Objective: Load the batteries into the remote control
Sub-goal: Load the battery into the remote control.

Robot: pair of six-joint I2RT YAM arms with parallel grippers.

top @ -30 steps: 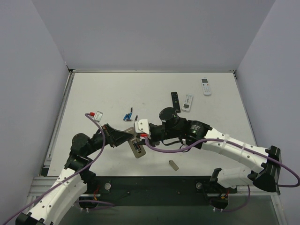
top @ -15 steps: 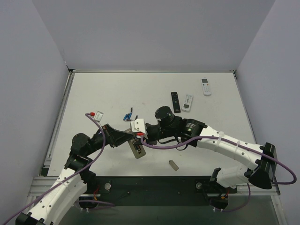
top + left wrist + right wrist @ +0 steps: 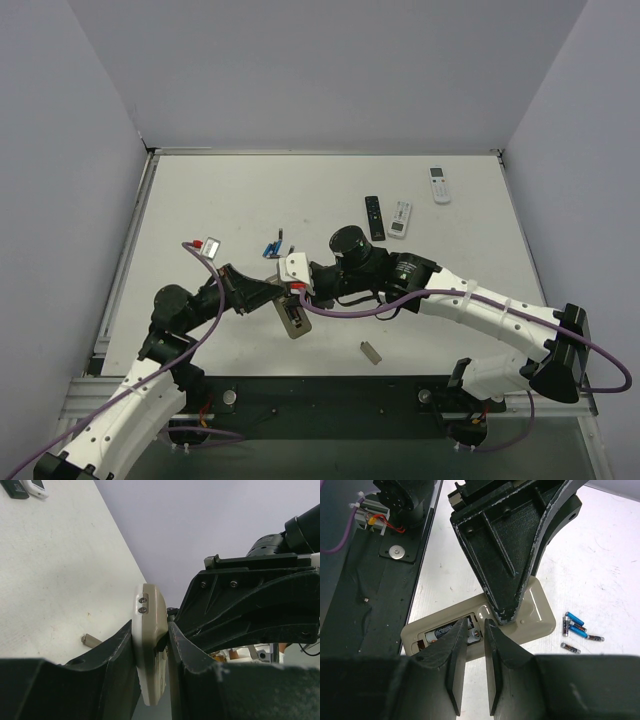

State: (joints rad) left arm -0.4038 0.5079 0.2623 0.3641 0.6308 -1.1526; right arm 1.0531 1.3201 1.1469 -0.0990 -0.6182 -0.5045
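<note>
The left gripper (image 3: pixel 150 626) clamps the remote control (image 3: pixel 150 650) by its long edges, well above the near middle of the table (image 3: pixel 230 200), grey back turned up. The right gripper (image 3: pixel 475 624) hovers at the dark battery recess (image 3: pixel 451 632) with its fingers drawn to a narrow slit; whether a cell is pinched there cannot be told.

To seat a cell well, the right arm should probably line it up with the recess and press the spring end in first while the left braces the body (any twist would likely jam it).

Only the right wrist view shows one battery (image 3: pixel 439 633) lying in the recess, with spare batteries (image 3: pixel 575 629) on the table beyond. The overhead and left wrist views show a small grey piece (image 3: pixel 371 352), perhaps the cover, well apart.
</note>
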